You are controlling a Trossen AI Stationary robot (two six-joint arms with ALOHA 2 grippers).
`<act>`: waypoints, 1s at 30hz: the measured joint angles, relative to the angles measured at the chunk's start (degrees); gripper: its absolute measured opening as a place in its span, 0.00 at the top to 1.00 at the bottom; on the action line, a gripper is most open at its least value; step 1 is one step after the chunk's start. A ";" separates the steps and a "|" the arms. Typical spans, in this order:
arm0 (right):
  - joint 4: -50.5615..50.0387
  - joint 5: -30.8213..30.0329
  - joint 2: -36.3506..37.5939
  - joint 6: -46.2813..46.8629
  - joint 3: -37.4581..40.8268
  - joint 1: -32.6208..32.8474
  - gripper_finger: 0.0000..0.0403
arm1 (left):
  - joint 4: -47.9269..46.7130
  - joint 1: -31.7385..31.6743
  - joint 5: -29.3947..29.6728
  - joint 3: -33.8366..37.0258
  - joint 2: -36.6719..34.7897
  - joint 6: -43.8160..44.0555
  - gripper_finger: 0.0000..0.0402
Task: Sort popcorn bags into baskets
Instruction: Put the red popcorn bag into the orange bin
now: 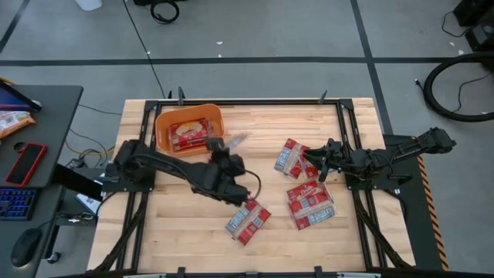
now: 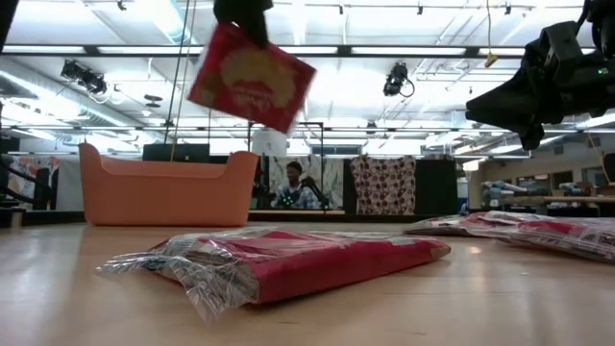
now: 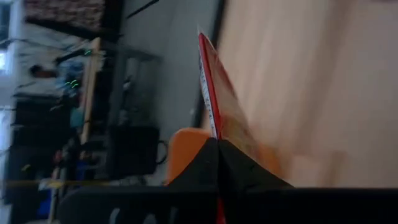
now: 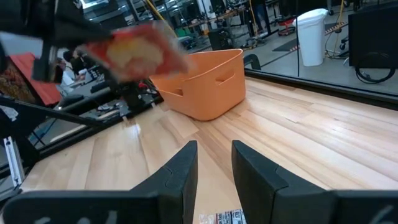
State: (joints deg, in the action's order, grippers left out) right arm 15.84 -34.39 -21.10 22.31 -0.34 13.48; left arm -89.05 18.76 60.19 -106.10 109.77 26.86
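My left gripper (image 1: 222, 147) is shut on a red popcorn bag (image 2: 252, 75), held high in the air just right of the orange basket (image 1: 189, 127); the bag shows edge-on in the left wrist view (image 3: 210, 93). The basket holds at least one red bag (image 1: 189, 133). My right gripper (image 1: 319, 164) is open and empty, above the table beside a red bag (image 1: 291, 158) that lies flat. More red bags lie flat on the table at the middle right (image 1: 310, 203) and near the front (image 1: 248, 220). My left gripper pinches the bag by one edge (image 3: 215, 134) between its two shut fingers (image 3: 236, 165). In the low view the fingers come from above onto the bag's top edge (image 2: 240, 34). The bag hangs below them, tilted, clear of the table and the basket.
The basket stands at the table's far left, and the low view shows its side wall (image 2: 168, 187). The front bag lies close to the low camera (image 2: 288, 259). Black frame rails (image 1: 347, 131) run along the table's edges. Bare wood lies between the basket and the bags.
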 joint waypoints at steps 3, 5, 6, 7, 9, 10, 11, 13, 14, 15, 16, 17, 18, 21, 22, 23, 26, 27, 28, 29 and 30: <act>0.00 0.00 0.00 0.00 0.00 0.00 0.74 | -0.46 -0.74 1.98 1.20 -2.46 0.84 1.00; 0.00 0.00 0.02 0.00 0.00 0.01 0.74 | -0.72 -1.34 2.89 3.24 -4.74 0.96 1.00; 0.02 0.00 0.00 0.00 0.00 -0.01 0.74 | -0.94 -1.71 3.07 4.94 -6.09 1.36 1.00; 0.10 0.00 0.02 0.00 0.00 0.01 0.74 | -0.77 -2.18 3.20 7.37 -7.67 1.66 1.00; 0.13 0.00 0.02 0.00 0.00 -0.01 0.74 | -0.75 -3.19 3.12 12.91 -11.22 2.87 1.00; 0.19 0.00 0.02 0.00 0.00 0.00 0.74 | -0.76 -3.76 3.30 15.76 -13.19 3.72 1.00; 0.33 0.00 0.02 0.00 0.00 0.02 0.74 | -0.74 -4.27 3.55 18.95 -15.39 4.50 1.00; 0.37 0.00 0.02 0.00 0.00 0.02 0.74 | -0.39 -5.30 3.64 24.85 -19.57 5.36 1.00; 0.39 0.00 0.02 0.00 0.00 0.00 0.74 | 0.23 -5.95 3.62 27.57 -21.56 5.21 1.00; 0.43 0.00 0.02 0.00 0.00 0.01 0.74 | 0.72 -6.61 3.60 30.12 -23.51 4.49 1.00; 0.42 0.00 0.02 0.00 0.00 0.00 0.74 | 1.65 -7.37 3.45 32.62 -25.58 3.59 1.00; 0.42 0.00 0.01 0.00 0.00 0.01 0.74 | 2.79 -8.18 3.05 34.91 -27.47 1.99 1.00; 0.44 0.00 0.02 0.00 0.00 0.00 0.74 | 4.53 -9.09 2.56 37.25 -29.49 -0.31 1.00; 0.50 0.00 0.02 0.00 0.00 0.01 0.74 | 12.40 -12.07 -1.44 43.94 -35.46 -8.71 1.00; 0.51 0.00 0.02 0.00 0.00 0.02 0.74 | 15.76 -13.22 -3.00 46.12 -37.40 -12.27 1.00; 0.52 0.00 0.02 0.00 0.00 0.00 0.74 | 18.97 -14.41 -4.53 48.29 -39.34 -15.69 1.00; 0.59 0.00 0.02 0.00 0.00 -0.01 0.74 | 27.63 -18.57 -8.35 54.02 -44.17 -26.21 1.00; 0.59 0.00 0.02 0.00 0.00 0.02 0.74 | 30.43 -20.13 -9.86 55.65 -45.62 -29.87 1.00; 0.58 0.00 0.02 0.00 0.00 0.02 0.74 | 33.08 -22.02 -11.56 57.15 -46.93 -33.60 1.00; 0.60 0.00 0.02 0.00 0.00 0.00 0.74 | 35.82 -23.88 -13.64 58.59 -48.08 -37.12 1.00; 0.72 0.00 0.02 0.00 -0.01 0.00 0.74 | 38.48 -25.75 -15.92 59.88 -49.09 -40.54 1.00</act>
State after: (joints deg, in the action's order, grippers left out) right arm 16.55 -34.39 -21.09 22.31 -0.35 13.48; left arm -50.56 -6.99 44.27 -46.22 60.68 -13.68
